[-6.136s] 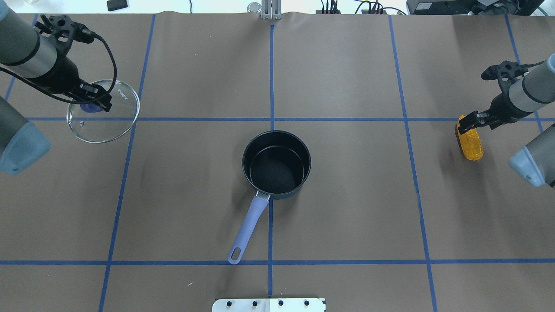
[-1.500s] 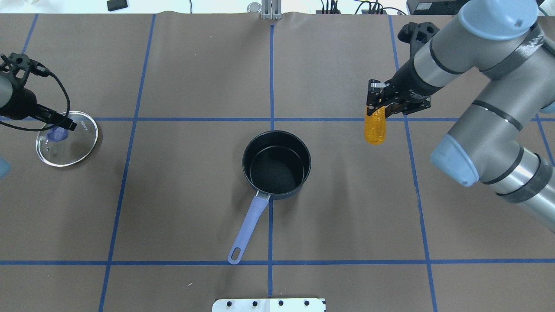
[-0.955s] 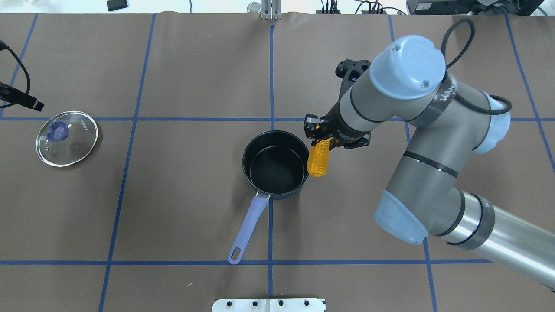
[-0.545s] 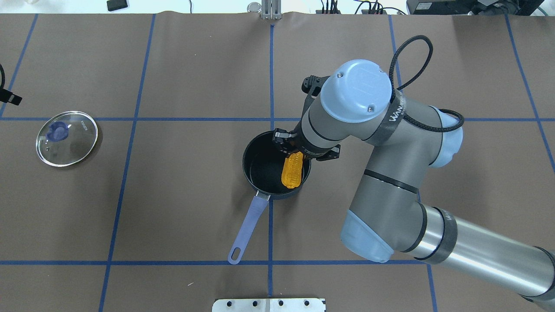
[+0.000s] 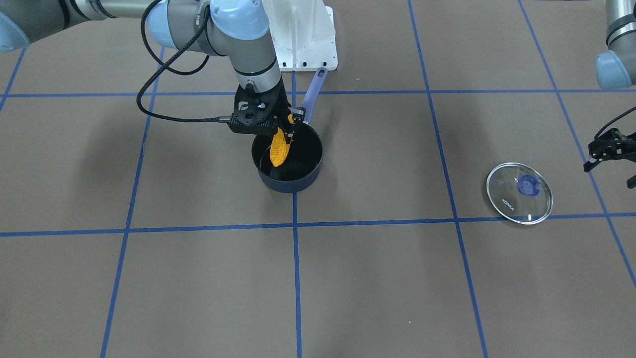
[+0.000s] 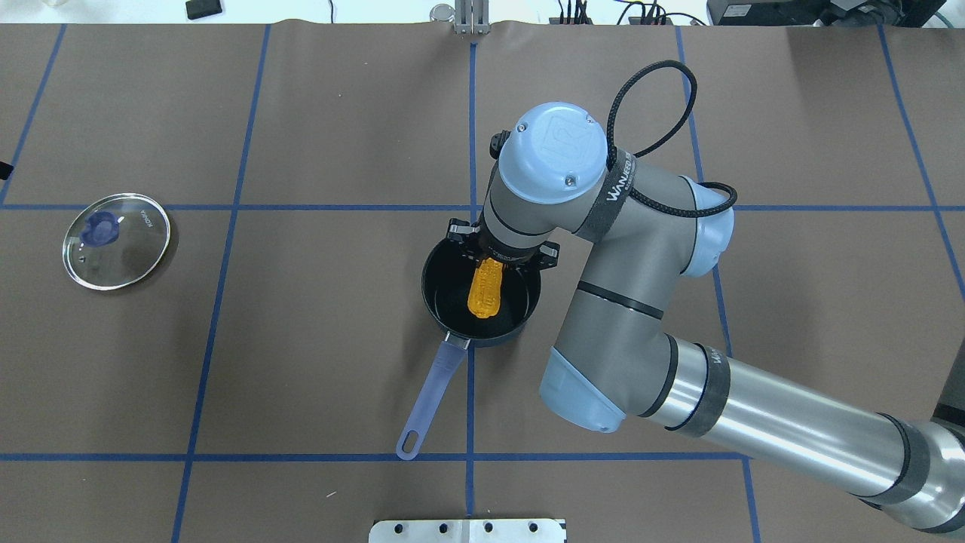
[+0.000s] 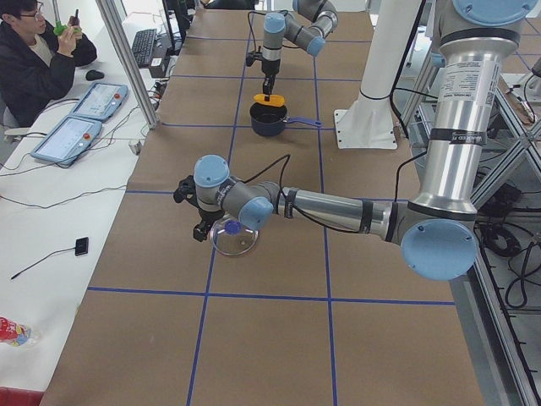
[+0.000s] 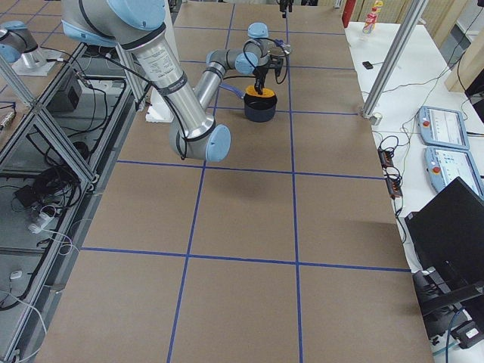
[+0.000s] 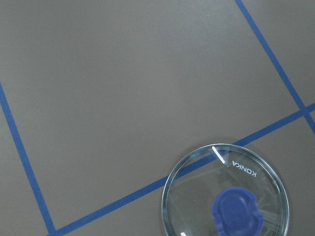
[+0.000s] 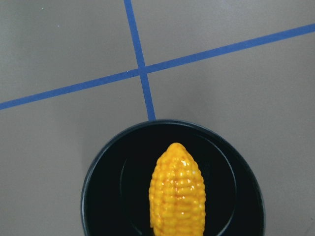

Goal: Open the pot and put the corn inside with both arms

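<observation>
The corn (image 6: 484,290) is held roughly level over the open pot (image 6: 427,280), and it is not lying on the bottom yet. I cannot tell if its tip is below the rim. The pot sits in the middle of the counter (image 6: 317,362), with its purple handle (image 6: 430,396) pointing toward the robot's edge. The right hand (image 6: 497,260) is squeezed tight on the middle of the corn, right above the pot. To do this step well, I think the hand should go a little lower and stay over the middle of the pot, so the corn does not bump the rim. Then it should let go softly, so the corn lies inside. Dropped from too high, the corn might bounce out or push the pot. The glass lid (image 6: 117,240) lies flat near the counter's left edge, well apart from the pot. The left hand (image 5: 609,175) hangs near the lid, fingers spread, holding nothing.
</observation>
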